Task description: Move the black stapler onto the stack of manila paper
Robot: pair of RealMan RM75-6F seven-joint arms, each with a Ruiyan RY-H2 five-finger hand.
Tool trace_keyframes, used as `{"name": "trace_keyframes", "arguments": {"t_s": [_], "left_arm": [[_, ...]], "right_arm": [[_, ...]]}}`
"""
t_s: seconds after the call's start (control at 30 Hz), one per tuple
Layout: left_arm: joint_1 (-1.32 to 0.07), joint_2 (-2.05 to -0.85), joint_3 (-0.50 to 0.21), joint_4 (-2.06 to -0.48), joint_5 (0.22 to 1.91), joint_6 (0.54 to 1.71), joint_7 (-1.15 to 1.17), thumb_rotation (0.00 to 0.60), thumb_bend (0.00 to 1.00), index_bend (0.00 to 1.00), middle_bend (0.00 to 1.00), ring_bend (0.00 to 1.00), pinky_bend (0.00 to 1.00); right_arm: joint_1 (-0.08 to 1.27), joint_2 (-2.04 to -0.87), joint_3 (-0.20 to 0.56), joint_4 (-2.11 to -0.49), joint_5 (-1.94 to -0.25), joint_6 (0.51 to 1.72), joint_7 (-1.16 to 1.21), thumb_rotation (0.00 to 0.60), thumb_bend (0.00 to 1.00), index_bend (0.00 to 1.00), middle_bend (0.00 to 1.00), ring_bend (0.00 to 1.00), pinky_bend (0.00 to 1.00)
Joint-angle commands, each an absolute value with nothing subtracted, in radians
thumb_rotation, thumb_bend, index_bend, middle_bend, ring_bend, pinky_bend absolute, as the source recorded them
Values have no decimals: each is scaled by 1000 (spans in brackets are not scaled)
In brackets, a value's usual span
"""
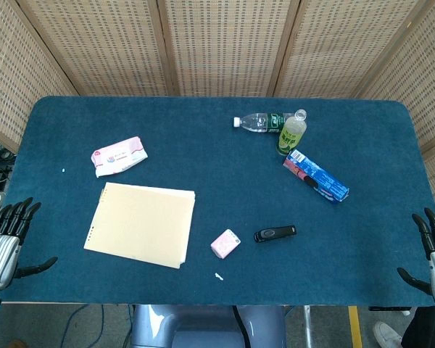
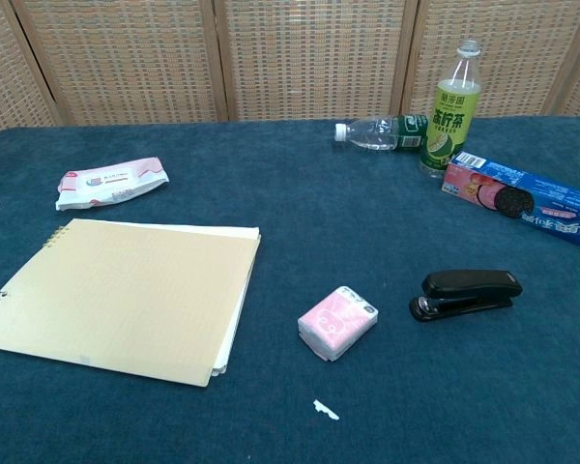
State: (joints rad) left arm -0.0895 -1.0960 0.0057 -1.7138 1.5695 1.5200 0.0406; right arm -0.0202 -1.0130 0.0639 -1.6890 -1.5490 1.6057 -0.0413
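Head view puts the black stapler (image 1: 275,233) flat on the blue felt table (image 1: 203,138), near the front edge and right of centre, with nothing touching it. Both hands wait at the table's near corners: the left hand (image 1: 7,235) has its fingers spread and holds nothing, and the right hand (image 1: 433,250), only partly in frame, also shows loose fingers around nothing. The stack of manila paper (image 1: 140,224) lies well apart to the left.

Between stapler and paper sits a pink tissue pack (image 2: 337,322), soft and plastic-wrapped. I judge a low carry across could clip it and shove it toward the sheets. The stapler itself is smooth, hard and rounded on top, a long narrow shape; a pinch across its glossy sides may slip, or pressing down on it may close its hinged arm and tilt it. The paper looks thin, matte and loosely squared, with punched holes along its left edge and its lower sheets fanned at the right edge, so a dragged landing could skew or curl them. A small white scrap (image 2: 326,410) lies near the front.

Further back, a clear bottle (image 2: 377,132) lies on its side beside an upright green tea bottle (image 2: 452,111), a blue biscuit box (image 2: 522,198) and a crinkly wipes packet (image 2: 112,183); these are outside the likely path.
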Motion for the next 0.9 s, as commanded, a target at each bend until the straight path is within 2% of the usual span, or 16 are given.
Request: {"name": "trace_keyframes", "arguments": {"t_s": [0.03,0.23,0.4,0.5,0.63,0.77,0.9], "left_arm": [[-87,-1092,7,-1720,1569,1520,42,600,0,0,0,0,0],[-87,-1090,5,-1723,1564,1515,42,600,0,0,0,0,0],[-90,-1090,-4,-1722,1556,1513,40,600,0,0,0,0,0],[-92,-1090,-8,-1719,1549,1508,40,600,0,0,0,0,0],[-95,-1093,-14,-1715,1537,1501,45,600,0,0,0,0,0],[-97,-1097,-18,-1713,1526,1493,51,600,0,0,0,0,0],[-102,-1102,-24,-1707,1511,1481,56,600,0,0,0,0,0]], "right_arm": [[-19,-1013,64,-1688,-1547,1602,-42,600,0,0,0,0,0],[-12,-1012,55,-1693,-1551,1579,-22,600,0,0,0,0,0],[56,-1023,46,-1688,-1601,1484,25,600,0,29,45,0,0],[139,-1051,57,-1667,-1635,1385,12,600,0,79,104,17,0],[260,-1103,73,-1650,-1648,1222,13,600,7,147,198,104,10],[369,-1189,85,-1598,-1625,1059,-2,600,88,186,240,148,103],[432,-1264,98,-1544,-1584,965,-12,600,137,233,296,229,147]]}}
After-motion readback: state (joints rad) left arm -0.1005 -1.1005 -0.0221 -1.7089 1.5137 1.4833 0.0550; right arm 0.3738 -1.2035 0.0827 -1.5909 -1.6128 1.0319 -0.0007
